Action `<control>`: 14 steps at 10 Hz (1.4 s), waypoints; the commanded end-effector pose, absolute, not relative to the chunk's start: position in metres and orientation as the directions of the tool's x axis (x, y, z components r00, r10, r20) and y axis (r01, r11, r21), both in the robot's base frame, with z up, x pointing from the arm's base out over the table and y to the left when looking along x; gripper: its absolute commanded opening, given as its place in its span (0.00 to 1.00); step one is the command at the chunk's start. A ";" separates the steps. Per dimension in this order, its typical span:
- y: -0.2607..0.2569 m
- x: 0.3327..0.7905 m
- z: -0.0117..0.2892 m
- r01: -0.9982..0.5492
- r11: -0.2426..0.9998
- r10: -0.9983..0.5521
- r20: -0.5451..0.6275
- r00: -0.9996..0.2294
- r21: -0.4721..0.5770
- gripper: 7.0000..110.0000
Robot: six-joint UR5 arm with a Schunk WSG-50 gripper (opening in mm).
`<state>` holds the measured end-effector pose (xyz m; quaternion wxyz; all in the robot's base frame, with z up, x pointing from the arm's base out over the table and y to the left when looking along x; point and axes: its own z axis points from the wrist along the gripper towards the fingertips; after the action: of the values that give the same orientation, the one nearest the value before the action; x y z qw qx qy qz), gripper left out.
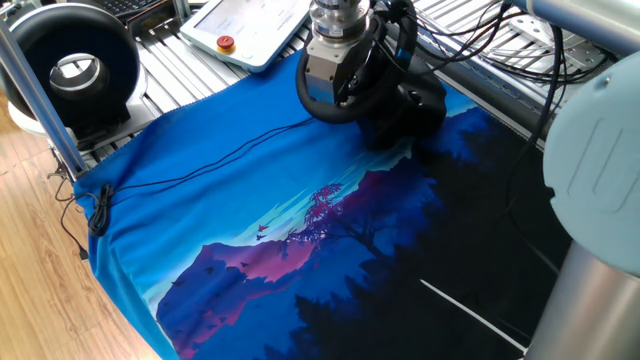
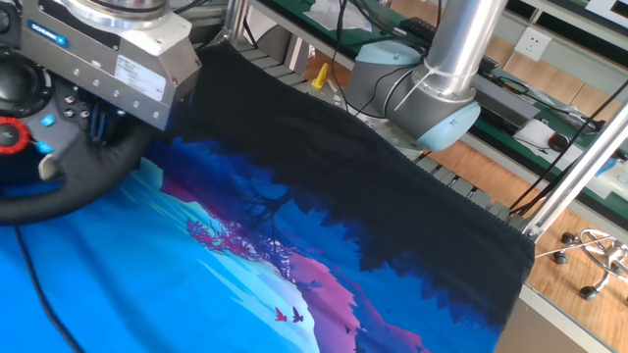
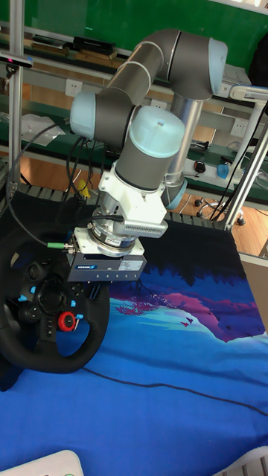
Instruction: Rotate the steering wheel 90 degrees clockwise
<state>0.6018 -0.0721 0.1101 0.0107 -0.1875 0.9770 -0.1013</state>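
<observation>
The steering wheel (image 3: 84, 352) is a black round wheel with small red and blue buttons on its hub, standing at the far edge of the blue cloth. In one fixed view the steering wheel (image 1: 322, 110) shows only its lower rim under my wrist, with its bulky base (image 1: 412, 112) behind. My gripper (image 2: 98, 126) comes down on the wheel's right side, and its dark fingers look shut on the rim of the steering wheel (image 2: 69, 191). The gripper (image 3: 88, 286) body hides the contact itself. The red hub button (image 2: 8, 135) sits at the frame's left edge.
A black ring-shaped device with a silver-white centre (image 1: 76, 66) stands at the far left. A white pendant with a red button (image 1: 250, 25) lies behind the wheel. A thin black cable (image 1: 200, 172) crosses the cloth. The arm's base (image 2: 422, 93) stands at the table's edge.
</observation>
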 end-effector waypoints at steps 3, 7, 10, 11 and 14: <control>-0.069 0.615 0.118 -0.363 0.903 -0.381 -0.035 -0.924 -0.230 0.00; -0.065 0.601 0.144 -0.391 0.898 -0.398 0.008 -0.917 -0.200 0.00; -0.056 0.581 0.156 -0.386 0.911 -0.383 0.049 -0.922 -0.142 0.00; -0.054 0.578 0.149 -0.381 0.916 -0.376 0.058 -0.925 -0.125 0.00; -0.075 0.578 0.133 -0.384 0.911 -0.374 0.095 -0.923 -0.152 0.00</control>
<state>0.5821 -0.0660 0.1408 -0.0177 -0.1962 0.9767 -0.0848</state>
